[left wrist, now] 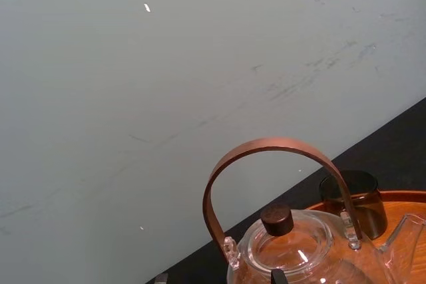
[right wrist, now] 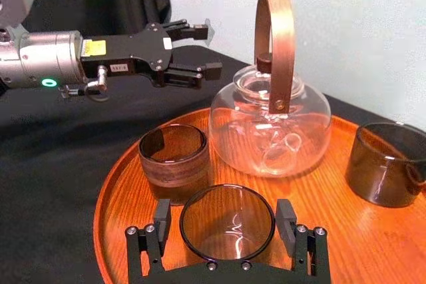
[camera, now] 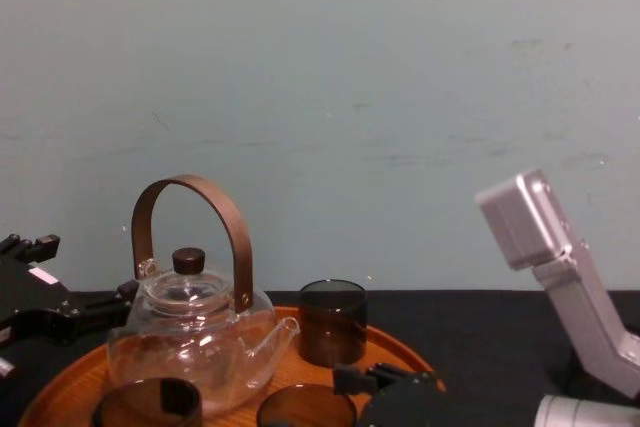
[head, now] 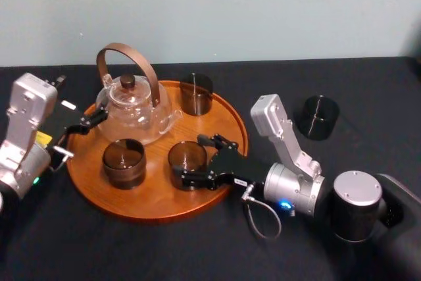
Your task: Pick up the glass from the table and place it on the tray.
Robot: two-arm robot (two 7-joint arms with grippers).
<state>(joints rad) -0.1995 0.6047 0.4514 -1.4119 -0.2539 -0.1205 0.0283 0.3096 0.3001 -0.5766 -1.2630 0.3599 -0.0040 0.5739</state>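
Observation:
On the round wooden tray point(head: 151, 197) stands a dark smoky glass point(head: 187, 159), at the tray's front right. My right gripper point(head: 192, 162) reaches in from the right with a finger on each side of it. The right wrist view shows the same glass point(right wrist: 226, 232) resting on the tray point(right wrist: 346, 231) between the black fingers point(right wrist: 162, 216), which stand open just off its wall. My left gripper point(head: 85, 129) hovers open and empty at the tray's left edge beside the teapot point(head: 135, 111); it also shows as the left gripper point(right wrist: 205, 48) beyond the teapot.
Two more dark glasses stand on the tray, one front left point(head: 123, 161) and one at the back point(head: 196, 93). Another dark glass point(head: 320, 117) stands on the black table point(head: 368, 90) to the right of the tray. The teapot's tall arched handle point(head: 125, 57) rises above the tray.

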